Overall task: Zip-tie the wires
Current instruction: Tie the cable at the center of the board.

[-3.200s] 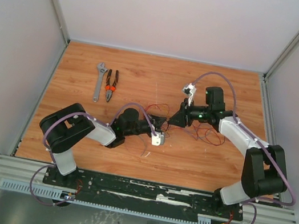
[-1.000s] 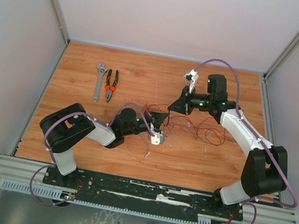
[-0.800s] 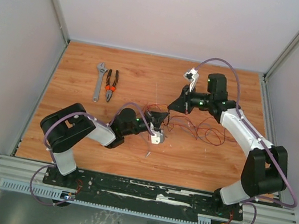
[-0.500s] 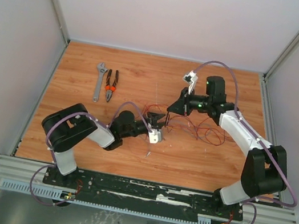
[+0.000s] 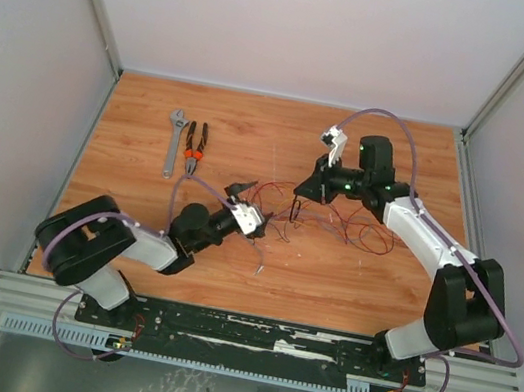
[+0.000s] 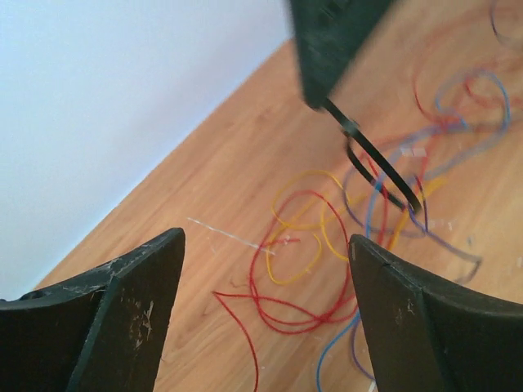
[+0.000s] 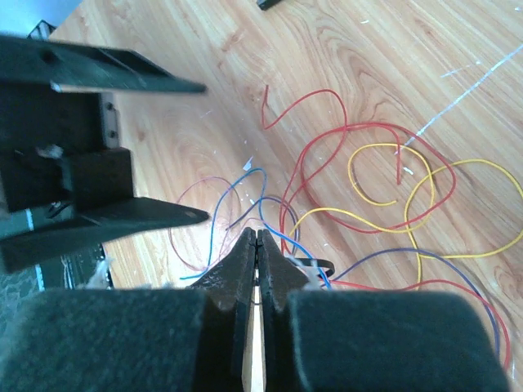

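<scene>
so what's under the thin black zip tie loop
Thin red, yellow, blue and purple wires, lying on the wooden table. The shut right gripper covers the top end of the zip tie; whether strands pass through the loop is unclear.

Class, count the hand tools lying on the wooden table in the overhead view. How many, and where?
2. A grey wrench lies at the far left of the table; orange-handled pliers lie beside it, on its right. More could be hidden from view.

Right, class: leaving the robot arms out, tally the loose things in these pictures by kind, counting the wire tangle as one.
wrench: 1
pliers: 1
zip tie: 1
wire tangle: 1
Total: 4
</scene>
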Tool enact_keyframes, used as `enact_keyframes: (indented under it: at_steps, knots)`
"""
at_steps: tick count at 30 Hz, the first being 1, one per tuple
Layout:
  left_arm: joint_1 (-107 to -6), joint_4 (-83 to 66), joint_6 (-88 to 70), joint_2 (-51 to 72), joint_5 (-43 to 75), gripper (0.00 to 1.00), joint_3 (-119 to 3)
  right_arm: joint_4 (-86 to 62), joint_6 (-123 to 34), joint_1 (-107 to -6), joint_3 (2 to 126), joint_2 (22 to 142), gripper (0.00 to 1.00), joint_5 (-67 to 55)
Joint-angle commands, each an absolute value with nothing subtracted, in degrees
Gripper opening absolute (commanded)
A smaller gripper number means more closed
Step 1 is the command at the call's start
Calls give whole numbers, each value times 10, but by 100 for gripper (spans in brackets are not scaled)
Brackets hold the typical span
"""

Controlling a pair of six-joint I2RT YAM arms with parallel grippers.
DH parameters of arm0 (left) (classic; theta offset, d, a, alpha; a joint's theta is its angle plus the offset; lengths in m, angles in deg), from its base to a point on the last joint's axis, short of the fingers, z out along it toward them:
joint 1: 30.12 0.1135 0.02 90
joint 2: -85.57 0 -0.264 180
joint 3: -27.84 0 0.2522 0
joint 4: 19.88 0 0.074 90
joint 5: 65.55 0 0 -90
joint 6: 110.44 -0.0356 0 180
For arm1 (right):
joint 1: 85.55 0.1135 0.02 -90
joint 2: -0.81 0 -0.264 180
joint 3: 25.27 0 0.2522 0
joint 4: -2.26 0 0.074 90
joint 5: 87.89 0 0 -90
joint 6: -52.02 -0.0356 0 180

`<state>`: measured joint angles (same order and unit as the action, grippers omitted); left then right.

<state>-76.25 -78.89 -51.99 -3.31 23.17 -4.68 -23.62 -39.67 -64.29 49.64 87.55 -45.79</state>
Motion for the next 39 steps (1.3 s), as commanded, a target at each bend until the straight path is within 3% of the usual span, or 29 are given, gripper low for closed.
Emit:
enact_keyframes:
  at_steps: [1,7,9,12,23,39]
  knots:
    - [-765,-817,-359,54,344,86,-42,-222,-412,-624,484,842,0,-397]
    - [-766,-528,-151,151,345,85,-150,-187,-471,-596,461,812,0,-304]
    - [-773,-493,-121,157,329,84,-160,-172,-511,-587,454,803,0,-262]
    - [-784,-502,-95,157,311,82,-143,-153,-553,-573,446,791,0,-228]
    - [-786,-546,-59,93,272,60,-134,-164,-619,-561,449,781,0,-181]
    - [-786,-617,-45,-13,280,48,-202,-169,-637,-558,450,785,0,-176]
